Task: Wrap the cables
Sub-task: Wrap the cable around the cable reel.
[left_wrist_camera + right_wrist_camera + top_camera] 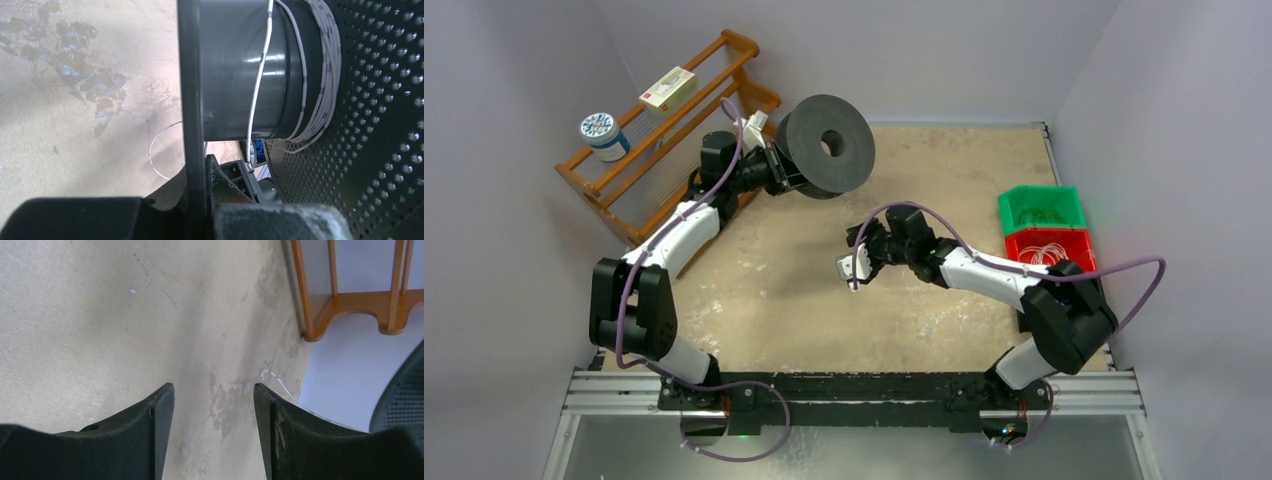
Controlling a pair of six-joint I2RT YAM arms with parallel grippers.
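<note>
Cable (320, 75) coiled on the spool (826, 145), left gripper (774, 168) clamped on its rim, right gripper (214, 400) gaping empty.
One strand runs down the core toward the left fingers, a loose loop dangling past them over bare table (844, 330). Beyond the right fingers: open table, a pale tail at its edge, then the rack (674, 135). Box (669, 88) up there, print too small to read. Green bin (1006, 205) and red bin (1014, 245) sit well behind the right fingers.

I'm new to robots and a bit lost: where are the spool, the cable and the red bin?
spool (854, 160), top view, flat face beside the hole.
cable (330, 65), left wrist view, coils round the hub.
red bin (1012, 248), top view, left wall.
</note>
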